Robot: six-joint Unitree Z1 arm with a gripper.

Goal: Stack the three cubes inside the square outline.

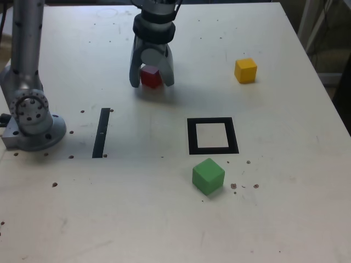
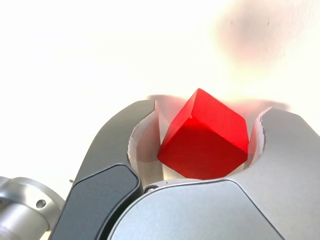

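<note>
Red cube (image 1: 151, 76) between the two grey jaws of the gripper (image 1: 151, 82), far side of the table (image 1: 285, 208), toward the exterior view's upper left of the square outline (image 1: 213, 136). In the wrist view, red cube (image 2: 205, 137) turned corner-on to the jaws, one edge up, flanks touching or very nearly touching both inner jaw faces; gripper (image 2: 202, 145) partly closed, narrowed about the block. Firm clamp not confirmable: no visible lift off the table, contact line hidden by the jaws.

Square outline: thick black frame, pale centre, nothing inside, well apart from the gripper. Green cube (image 1: 208, 176) just below the frame in the exterior view, near its lower edge but not touching. Yellow cube (image 1: 245, 70) alone toward the exterior view's upper right, well apart from the rest. Narrow black strip (image 1: 101, 132) to the exterior view's left of the frame; arm base (image 1: 30, 118) beyond it at the table edge.

Judged step: securing the first block; no stacking done yet.

Risks from here:
- Diagonal seating in the jaws: likely twist or squirt-out under further closing, since pressure on edges rather than flat faces.
- Skewed hold carried to the frame: block set down rotated, overlapping the black border, a poor base for two more.
- Green cube close to the frame: possible nudge by a wide jaw during placement.
</note>
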